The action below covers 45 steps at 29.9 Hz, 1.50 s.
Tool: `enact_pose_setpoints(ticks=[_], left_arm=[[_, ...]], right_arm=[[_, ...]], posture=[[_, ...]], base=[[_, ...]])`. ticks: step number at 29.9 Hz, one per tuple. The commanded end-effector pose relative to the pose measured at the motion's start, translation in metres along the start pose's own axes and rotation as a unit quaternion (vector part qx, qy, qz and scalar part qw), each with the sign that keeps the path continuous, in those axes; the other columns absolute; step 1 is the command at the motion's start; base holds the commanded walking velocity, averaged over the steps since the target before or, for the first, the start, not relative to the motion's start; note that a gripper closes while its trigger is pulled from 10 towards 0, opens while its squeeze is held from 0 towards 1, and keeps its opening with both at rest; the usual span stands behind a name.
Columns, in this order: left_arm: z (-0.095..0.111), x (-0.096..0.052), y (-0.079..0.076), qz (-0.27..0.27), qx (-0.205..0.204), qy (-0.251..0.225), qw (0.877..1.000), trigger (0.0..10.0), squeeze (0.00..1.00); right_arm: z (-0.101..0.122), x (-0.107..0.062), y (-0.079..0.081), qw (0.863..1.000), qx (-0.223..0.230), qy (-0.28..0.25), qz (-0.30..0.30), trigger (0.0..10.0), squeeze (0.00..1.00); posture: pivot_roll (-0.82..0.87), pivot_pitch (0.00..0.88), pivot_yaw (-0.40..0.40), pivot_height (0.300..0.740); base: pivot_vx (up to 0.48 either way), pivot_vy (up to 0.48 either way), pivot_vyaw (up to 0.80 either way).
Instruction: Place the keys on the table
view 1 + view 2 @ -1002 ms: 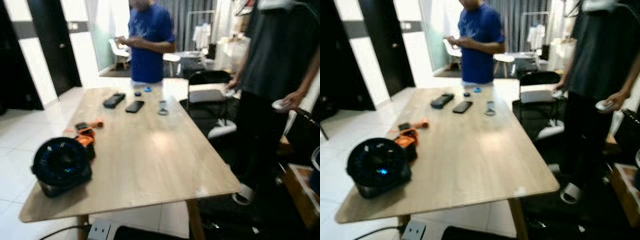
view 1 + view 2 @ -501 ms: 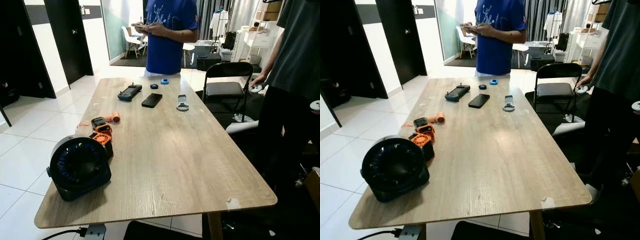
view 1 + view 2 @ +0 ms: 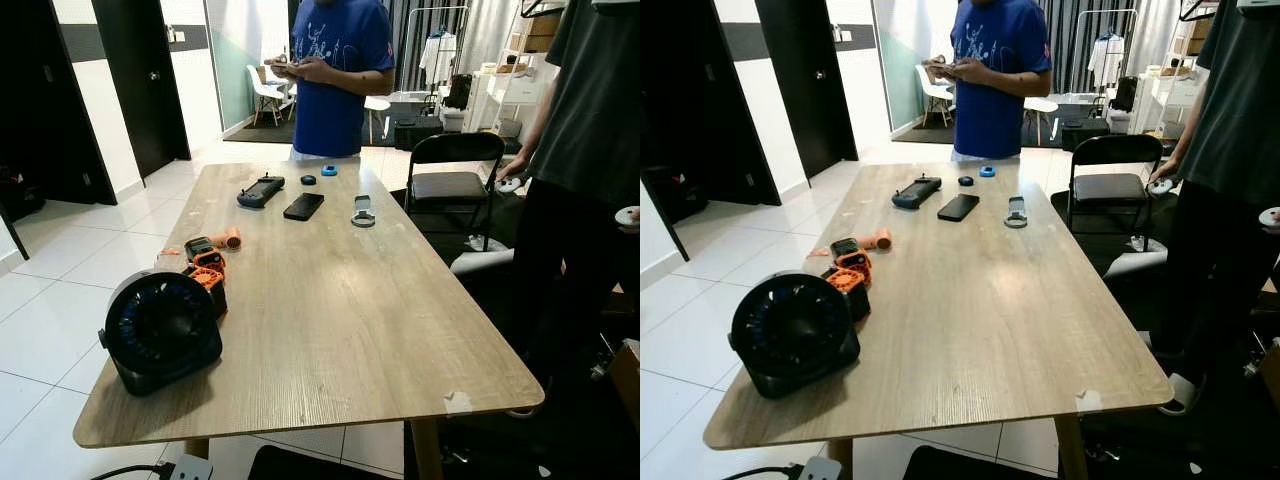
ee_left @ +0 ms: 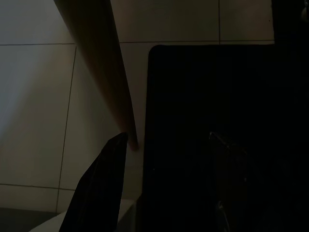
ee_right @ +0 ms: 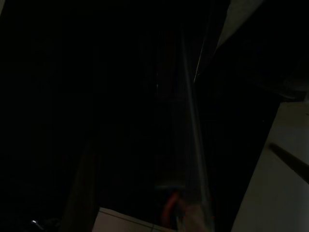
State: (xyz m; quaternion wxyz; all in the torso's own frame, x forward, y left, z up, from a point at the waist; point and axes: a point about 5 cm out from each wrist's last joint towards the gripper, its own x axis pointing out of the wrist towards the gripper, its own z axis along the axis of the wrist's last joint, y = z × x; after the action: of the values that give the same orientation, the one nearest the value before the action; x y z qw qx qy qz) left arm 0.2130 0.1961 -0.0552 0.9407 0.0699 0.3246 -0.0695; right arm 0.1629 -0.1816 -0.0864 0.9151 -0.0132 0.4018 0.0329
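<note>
While facing a long wooden desk (image 3: pixel 330 330) on a white tiled floor (image 3: pixel 40 300), hanging left gripper (image 4: pixel 164 183) spread wide; cannot tell for right gripper (image 5: pixel 140 203). Seemingly keys (image 3: pixel 362 212) lying far up the desk, near a black phone (image 3: pixel 303 206).

White tile floor (image 3: pixel 60 290), black doors (image 3: pixel 130 80), wood table (image 3: pixel 330 310), folding chair (image 3: pixel 455 170), bright bkgd.

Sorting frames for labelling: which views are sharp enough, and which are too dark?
Both eye views are sharp and evenly lit, with a soft sheen on the table and the fan crisp; left wrist view is dim, showing floor tiles and two dark fingers; right wrist view is almost black.
</note>
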Motion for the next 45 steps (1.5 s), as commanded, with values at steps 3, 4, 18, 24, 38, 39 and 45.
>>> enact_pose_setpoints(ticks=[3, 4, 18, 24, 38, 39, 45], left_arm=[[-0.0039, -0.0025, 0.0032, 0.005, 0.002, 0.004, 1.0, 10.0, 0.0], [-0.0032, -0.0022, 0.0021, 0.003, 0.003, 0.001, 1.0, 10.0, 0.0], [-0.0004, -0.0015, -0.0026, -0.017, 0.011, -0.008, 1.0, 10.0, 0.0], [-0.0006, -0.0016, -0.0021, -0.017, 0.011, -0.008, 1.0, 10.0, 0.0], [-0.0014, -0.0015, 0.0001, -0.012, 0.011, -0.001, 1.0, 10.0, 0.0], [-0.0015, -0.0014, 0.0005, -0.012, 0.011, 0.0, 1.0, 10.0, 0.0], [-0.0002, -0.0008, 0.0011, -0.016, 0.019, 0.001, 1.0, 10.0, 0.0]], right_arm=[[-0.0075, -0.0019, 0.0022, 1.0, 0.002, 0.015, 0.004, 10.0, 0.0], [-0.0075, -0.0019, 0.0022, 1.0, 0.002, 0.015, 0.004, 10.0, 0.0], [-0.0077, -0.002, 0.0024, 1.0, 0.005, 0.015, 0.003, 10.0, 0.0], [-0.0084, -0.0022, 0.0024, 1.0, 0.005, 0.017, 0.002, 10.0, 0.0], [-0.0081, -0.002, 0.0026, 1.0, 0.004, 0.016, 0.002, 10.0, 0.0], [-0.0083, -0.0021, 0.0026, 1.0, 0.004, 0.017, 0.002, 10.0, 0.0], [-0.0089, -0.0021, 0.0026, 1.0, 0.005, 0.019, 0.0, 10.0, 0.0]], posture=[[0.05, 0.049, 0.04, 0.74], [0.05, 0.049, 0.04, 0.74], [0.05, 0.051, 0.044, 0.74], [0.05, 0.052, 0.045, 0.74], [0.05, 0.05, 0.046, 0.74], [0.05, 0.05, 0.047, 0.74], [0.05, 0.045, 0.049, 0.74]], base=[[0.0, 0.0, 0.0], [0.0, 0.0, 0.0], [0.0, -0.162, 0.0], [0.0, -0.394, 0.0], [0.0, -0.297, 0.0], [0.0, 0.0, 0.0], [0.0, 0.0, 0.0]])
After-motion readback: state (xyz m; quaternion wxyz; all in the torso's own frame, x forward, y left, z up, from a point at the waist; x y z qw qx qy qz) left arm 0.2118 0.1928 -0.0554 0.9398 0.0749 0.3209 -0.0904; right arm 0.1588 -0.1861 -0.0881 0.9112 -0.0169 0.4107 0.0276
